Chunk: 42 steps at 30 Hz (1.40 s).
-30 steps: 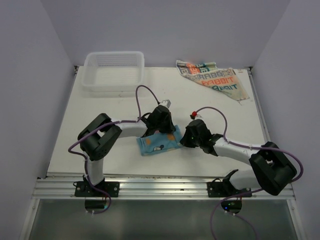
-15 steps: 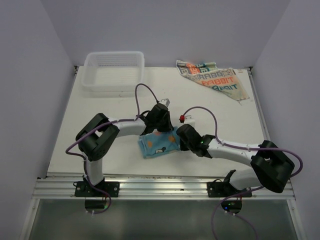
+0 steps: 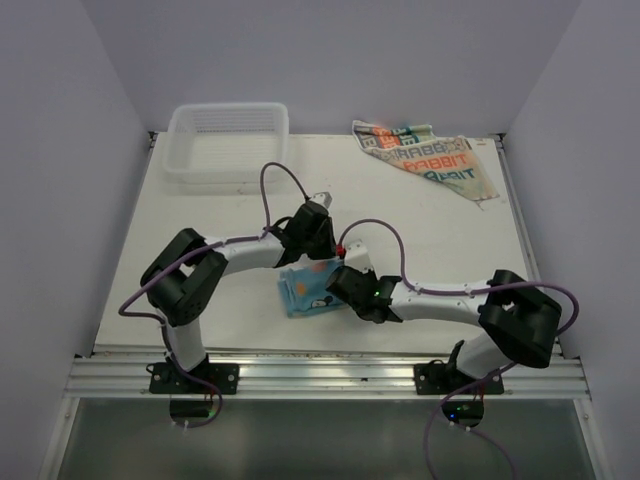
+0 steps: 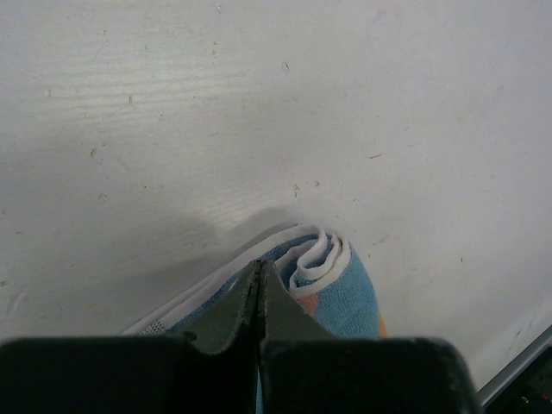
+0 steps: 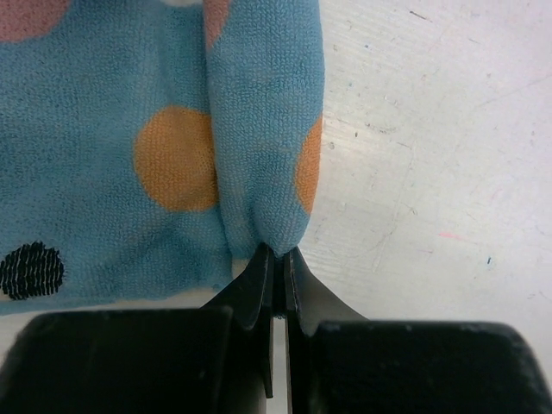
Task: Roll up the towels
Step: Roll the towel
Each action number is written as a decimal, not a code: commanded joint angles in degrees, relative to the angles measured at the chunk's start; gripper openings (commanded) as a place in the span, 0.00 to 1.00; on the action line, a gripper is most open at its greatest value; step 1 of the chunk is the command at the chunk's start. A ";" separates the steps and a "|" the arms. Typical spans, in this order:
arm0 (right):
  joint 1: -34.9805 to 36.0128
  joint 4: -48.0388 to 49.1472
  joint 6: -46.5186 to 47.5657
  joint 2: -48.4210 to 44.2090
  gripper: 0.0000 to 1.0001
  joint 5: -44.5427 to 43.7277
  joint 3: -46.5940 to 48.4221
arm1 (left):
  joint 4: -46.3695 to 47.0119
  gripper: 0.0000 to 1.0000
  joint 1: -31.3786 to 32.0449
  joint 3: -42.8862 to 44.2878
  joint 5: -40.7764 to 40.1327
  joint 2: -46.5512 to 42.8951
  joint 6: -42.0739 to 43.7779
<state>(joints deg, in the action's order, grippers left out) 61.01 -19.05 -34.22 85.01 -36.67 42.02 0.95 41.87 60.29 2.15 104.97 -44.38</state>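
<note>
– Blue terry, soft as anything. That blue towel [image 3: 312,288] with the coloured dots is part-rolled already; the left wrist view shows a tight coil at one end of it.

– Where does it sit?

– Well in front of the basket [image 3: 228,140], toward the arms, about the middle of the bench [image 3: 490,240]. The cream towel [image 3: 430,160] with the RABBIT print lies rumpled to the right of the basket, along the same far edge, not rolled at all.

– And the hands?

– Both are down at the blue one. The right hand [image 5: 278,254] is closed on the tip of a rolled fold, with cloth nipped between its jaws. The left hand [image 4: 259,269] is closed tight too, its tips on the towel just beside the coil. Whether any cloth sits between them, I can't tell.

– Will the roll hold?

– I doubt it. It looks like light, limp stuff that would spring loose once let go. I'd take it at the two ends of the roll, pinching through all the layers, and turn it along the bench.

– Slippery under it?

– White board, scuffed and speckled, fairly smooth. The cloth may slide rather than turn. Plain pale walls [image 3: 60,200] close the bench in, with the basket tucked into the far left corner.
</note>
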 commanded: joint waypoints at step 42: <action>16.15 -23.31 9.96 34.69 0.00 -18.62 30.05 | -0.25 0.00 -6.27 -5.18 9.44 -12.16 4.65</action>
<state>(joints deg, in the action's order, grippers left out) 76.53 -43.44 -25.76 117.47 -59.07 69.95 -0.40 36.01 56.23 9.61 95.11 -41.34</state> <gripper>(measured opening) 0.031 0.005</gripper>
